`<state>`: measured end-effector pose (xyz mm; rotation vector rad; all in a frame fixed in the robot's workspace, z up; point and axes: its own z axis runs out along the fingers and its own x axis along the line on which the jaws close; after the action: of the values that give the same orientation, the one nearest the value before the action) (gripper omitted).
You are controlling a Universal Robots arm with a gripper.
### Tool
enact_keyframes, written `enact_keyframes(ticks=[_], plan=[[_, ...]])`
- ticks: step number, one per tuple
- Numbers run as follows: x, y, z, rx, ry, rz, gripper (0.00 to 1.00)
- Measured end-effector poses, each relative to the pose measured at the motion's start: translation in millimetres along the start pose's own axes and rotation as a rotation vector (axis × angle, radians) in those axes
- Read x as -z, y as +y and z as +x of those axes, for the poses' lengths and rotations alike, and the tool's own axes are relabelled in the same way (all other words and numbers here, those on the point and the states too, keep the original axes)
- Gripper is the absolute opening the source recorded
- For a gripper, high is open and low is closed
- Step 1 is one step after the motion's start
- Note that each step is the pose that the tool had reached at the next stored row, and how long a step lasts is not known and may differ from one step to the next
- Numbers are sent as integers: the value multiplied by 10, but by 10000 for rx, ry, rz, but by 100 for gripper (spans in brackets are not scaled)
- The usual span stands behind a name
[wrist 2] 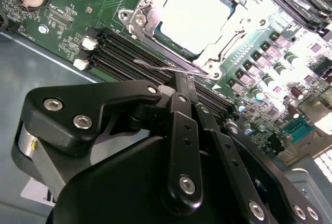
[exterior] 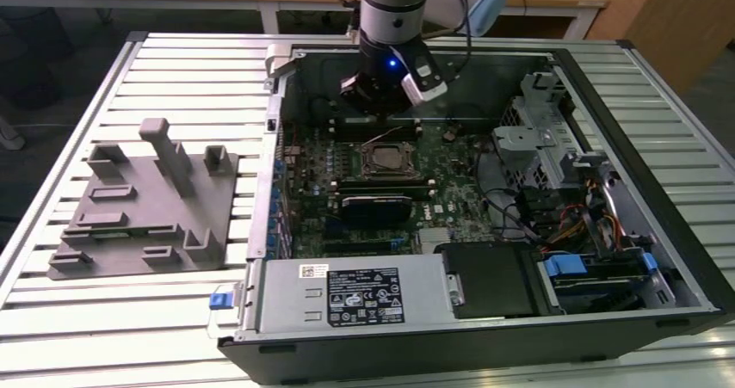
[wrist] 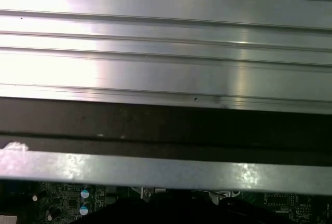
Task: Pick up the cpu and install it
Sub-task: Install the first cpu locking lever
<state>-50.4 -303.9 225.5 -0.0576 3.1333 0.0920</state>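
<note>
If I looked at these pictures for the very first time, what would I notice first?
Probably the big open computer case lying on the ribbed metal table, with its green board inside. The robot arm reaches down into it, its gripper hanging over the memory slots beside the cpu, which sits shiny in its socket in the middle of the board and glares bright in the second wrist view. A grey plastic tray with upright posts lies on the exterior view's left.
</note>
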Motion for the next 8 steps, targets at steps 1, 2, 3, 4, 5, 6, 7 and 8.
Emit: enact_keyframes(ticks=[1,2,3,4,5,6,7,8], plan=[[-2,1,-10,1,1,1,11],[-5,3,-19,0,1,2,11],[-8,5,-27,2,1,1,11],[-11,6,-35,8,0,0,11],[-14,6,-43,20,1,-1,11],[-16,6,-52,34,2,0,11],[-18,5,-61,45,3,0,11],[-21,5,-71,53,4,0,11]])
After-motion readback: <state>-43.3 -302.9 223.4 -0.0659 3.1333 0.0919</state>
